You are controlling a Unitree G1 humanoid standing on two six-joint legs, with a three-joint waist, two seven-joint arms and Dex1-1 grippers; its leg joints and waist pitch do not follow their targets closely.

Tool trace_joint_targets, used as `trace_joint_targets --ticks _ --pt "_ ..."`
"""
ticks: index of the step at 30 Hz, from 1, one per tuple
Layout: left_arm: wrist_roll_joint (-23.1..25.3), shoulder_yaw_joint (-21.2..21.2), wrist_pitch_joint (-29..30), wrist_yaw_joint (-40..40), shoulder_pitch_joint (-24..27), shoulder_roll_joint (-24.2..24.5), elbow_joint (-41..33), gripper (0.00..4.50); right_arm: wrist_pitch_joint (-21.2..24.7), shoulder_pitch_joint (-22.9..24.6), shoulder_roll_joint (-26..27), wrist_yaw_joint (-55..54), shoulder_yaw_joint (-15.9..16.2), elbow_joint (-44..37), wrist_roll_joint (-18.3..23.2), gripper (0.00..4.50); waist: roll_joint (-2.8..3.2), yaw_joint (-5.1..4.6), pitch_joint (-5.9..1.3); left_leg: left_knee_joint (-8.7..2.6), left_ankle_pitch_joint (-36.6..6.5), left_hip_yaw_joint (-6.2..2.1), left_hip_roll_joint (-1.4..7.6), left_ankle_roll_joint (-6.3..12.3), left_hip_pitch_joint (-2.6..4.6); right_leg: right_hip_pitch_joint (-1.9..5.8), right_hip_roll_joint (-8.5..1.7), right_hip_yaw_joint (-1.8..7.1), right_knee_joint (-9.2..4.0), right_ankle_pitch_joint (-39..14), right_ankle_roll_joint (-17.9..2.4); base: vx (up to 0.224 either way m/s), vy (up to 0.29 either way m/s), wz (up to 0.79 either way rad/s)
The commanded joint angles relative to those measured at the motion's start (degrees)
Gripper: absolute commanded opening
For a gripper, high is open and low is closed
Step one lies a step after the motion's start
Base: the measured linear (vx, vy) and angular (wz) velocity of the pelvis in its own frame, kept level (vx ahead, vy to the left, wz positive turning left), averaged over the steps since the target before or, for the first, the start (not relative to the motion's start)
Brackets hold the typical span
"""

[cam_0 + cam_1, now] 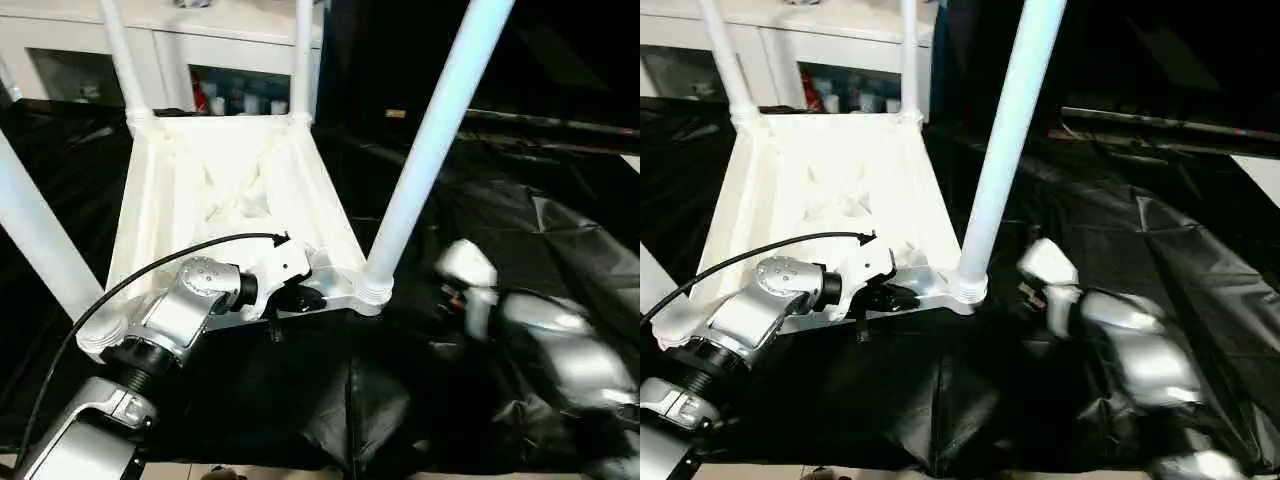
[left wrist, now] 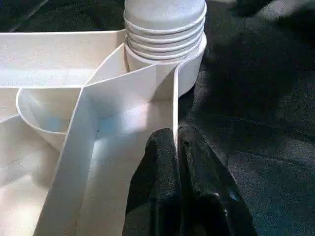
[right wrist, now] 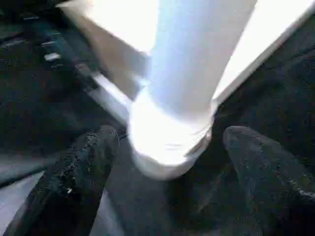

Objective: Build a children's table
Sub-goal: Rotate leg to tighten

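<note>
My left hand reaches in level, pinching the near rim of the children's table, which lies upside down on the black-draped surface, legs standing up. My right hand is spread around the near-right leg, not touching.

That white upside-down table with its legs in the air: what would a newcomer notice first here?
The white table top lies upside down on black sheeting, its legs pointing up, the near right leg largest in view. The left pincer is pinched shut on the top's thin near rim, beside that leg's ribbed collar. The right pincer stands open, a finger on either side of that leg's base, not touching it.
</note>
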Motion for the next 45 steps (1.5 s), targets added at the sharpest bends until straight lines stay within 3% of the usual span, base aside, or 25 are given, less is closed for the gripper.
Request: trace_joint_targets --ticks 1,4,9,13,15,23,31,34,37,38,40,41,42,44,45 --pt "1.2 -2.2 0.9 -0.4 0.8 -0.6 0.1 0.00 -1.2 -1.7 0.1 -3.0 -0.8 2.0 -1.5 3.87 0.36 -0.16 -2.83 -4.64 -29.2 -0.98 1.15 -1.22 1.57 1.16 -2.81 1.35 -5.76 -32.8 -6.5 0.000 0.000 0.00" --pt "1.3 -2.2 0.9 -0.3 0.7 -0.5 0.2 0.00 -0.9 -2.8 1.0 -2.8 -0.6 3.5 -0.8 3.87 0.33 -0.33 -2.91 -4.93 -28.9 -1.06 1.25 -1.10 1.08 1.65 -2.85 1.54 -5.28 -30.8 -7.2 0.000 0.000 0.00" --pt "1.5 -1.9 0.4 -0.6 0.4 -0.2 0.6 0.00 -1.1 -3.0 1.6 0.2 0.6 4.0 0.2 3.87 -0.09 0.06 -2.98 -4.89 -25.7 -0.47 1.33 -0.14 1.05 1.54 -2.90 2.21 -4.84 -27.5 -8.7 0.000 0.000 0.00" --pt "1.7 -1.6 0.3 -0.7 0.2 -0.1 0.8 0.00 -2.1 -3.4 2.0 0.8 1.3 5.7 -0.3 3.87 -0.09 0.22 -2.98 -4.93 -24.5 -0.43 1.36 -0.08 0.93 1.66 -2.94 2.21 -4.71 -27.5 -8.7 0.000 0.000 0.00" --pt "1.9 -1.4 0.2 -0.8 0.3 0.0 0.9 0.00 -2.6 -4.1 2.4 0.9 1.3 7.0 -0.3 3.52 -0.08 0.27 -3.02 -4.94 -24.1 -0.40 1.37 -0.08 0.90 1.69 -2.98 2.25 -4.67 -27.3 -8.9 0.000 0.000 0.00" --pt "1.9 -1.3 0.1 -1.5 0.5 0.6 0.7 0.00 -3.2 -5.2 3.0 1.8 1.2 9.0 0.4 2.86 -0.27 0.24 -2.96 -5.04 -23.6 -0.41 1.39 -0.09 0.79 1.76 -3.00 2.30 -4.56 -27.7 -8.6 0.000 0.000 0.00" --pt "1.9 -1.0 -0.1 -2.0 1.0 1.1 0.5 0.00 -4.5 -5.5 3.6 3.7 1.4 10.4 1.0 2.77 -0.30 0.20 -2.93 -5.10 -23.8 -0.40 1.45 -0.13 0.83 1.69 -3.01 2.33 -4.58 -27.8 -8.7 0.000 0.000 0.00" --pt "1.6 0.3 0.2 0.8 0.6 -0.3 1.5 0.00 -3.6 -4.9 4.6 2.5 0.9 10.2 1.4 2.77 -0.33 0.16 -2.92 -5.11 -23.9 -0.40 1.43 -0.11 0.80 1.69 -3.00 2.32 -4.61 -28.0 -8.6 0.000 0.000 0.00" --pt "2.0 2.0 1.5 7.9 -0.4 -4.3 4.2 0.00 -2.3 -3.7 8.5 -6.9 -1.2 11.1 0.8 2.77 -0.35 0.01 -2.73 -5.10 -24.4 -0.40 1.33 -0.41 0.85 1.42 -3.03 2.24 -4.92 -30.2 -7.9 0.000 0.000 0.00" --pt "2.1 2.7 2.3 11.4 -1.1 -6.5 5.7 0.00 -1.5 -3.1 10.8 -12.2 -2.2 11.7 0.4 2.77 -0.81 -0.12 -2.64 -5.00 -24.8 -0.45 1.20 -0.75 1.09 1.18 -3.00 1.97 -5.19 -32.6 -7.1 0.000 0.000 0.00" --pt "2.2 3.0 2.9 13.5 -1.5 -8.0 6.6 0.00 -0.9 -2.7 12.3 -15.5 -2.6 11.9 0.1 2.77 -0.72 -0.25 -2.52 -4.70 -26.2 -0.60 0.94 -1.15 1.49 0.92 -3.14 1.47 -6.06 -37.3 -5.2 0.000 0.000 0.00" --pt "2.5 3.3 3.6 17.0 -2.6 -10.9 8.4 0.00 -0.1 -2.2 16.0 -22.2 -3.7 12.6 -0.3 2.76 -0.71 -0.24 -2.45 -4.57 -27.1 -0.70 0.86 -1.13 1.71 0.75 -3.20 1.17 -6.61 -39.3 -3.9 0.000 0.000 0.00" --pt "2.5 3.3 3.6 17.0 -2.6 -10.9 8.4 0.00 -0.1 -2.2 16.0 -22.2 -3.7 12.6 -0.3 2.76 -0.38 -0.48 -2.21 -4.58 -27.8 -0.74 0.83 -1.23 1.74 0.53 -3.07 1.08 -6.84 -40.1 -3.4 0.000 0.000 0.00" --pt "3.0 2.7 4.3 19.2 -3.6 -13.6 9.5 0.00 -0.1 -2.1 19.6 -26.9 -3.4 12.9 -1.1 2.76 -0.09 -1.20 -2.07 -4.32 -32.0 -1.22 0.71 -1.81 2.59 0.39 -2.95 -0.70 -8.29 -42.7 -1.5 0.000 0.000 0.00" --pt "3.3 2.1 4.3 19.3 -3.9 -14.4 9.4 0.00 0.0 -2.4 20.8 -28.5 -3.0 13.1 -1.7 2.75 0.45 -1.70 -1.89 -4.75 -35.5 -1.68 1.03 -1.83 2.91 0.91 -2.55 -2.03 -8.86 -41.7 -0.6 0.000 0.000 0.00"
